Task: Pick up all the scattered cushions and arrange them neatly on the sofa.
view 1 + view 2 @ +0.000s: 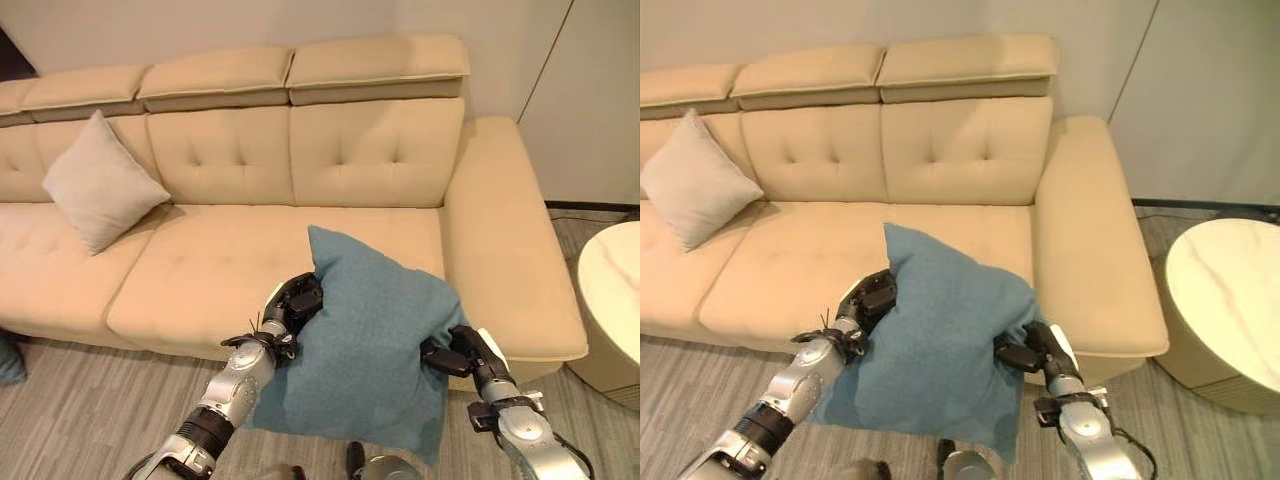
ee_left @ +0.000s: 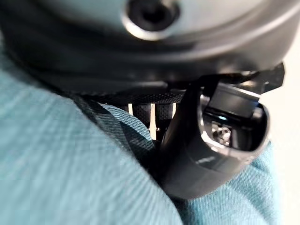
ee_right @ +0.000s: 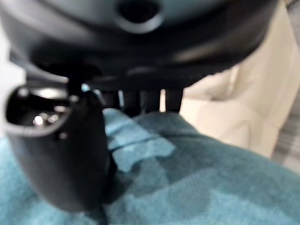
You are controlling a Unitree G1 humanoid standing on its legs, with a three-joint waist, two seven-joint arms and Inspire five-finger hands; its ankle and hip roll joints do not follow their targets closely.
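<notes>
Count: you have two cushions in clear sight. One is a square teal woven-fabric cushion point(image 1: 365, 340), the other a square beige fabric cushion point(image 1: 100, 185). A dark blue-grey edge of something point(image 1: 10, 358) lies on the floor at the left margin of the left eye view; you cannot tell what it is.

The long cream tufted-leather sofa point(image 1: 230, 260) carries the beige cushion only. That cushion stands on one corner, diamond-wise, leaning against the backrest over the left seat. The middle and right seats are bare.

The teal cushion is off the sofa, held in the air between both hands in front of the seat edge, by the right armrest. Its top corner points up and back toward the backrest and overlaps the front of the right seat in the view. Its longest diagonal runs from that top corner down to the lower corner nearest you.

Left hand point(image 1: 293, 300): it clamps the cushion's left edge; in the left wrist view the fingers point(image 2: 140, 112) and thumb pinch a fold of teal cloth. Right hand point(image 1: 460, 352): it clamps the right edge; in the right wrist view the fingers point(image 3: 140, 99) curl over the cloth with the thumb pressed in.

A round white marble-topped side table point(image 1: 1230, 300) stands right of the armrest on the grey striped carpet point(image 1: 90, 410).
</notes>
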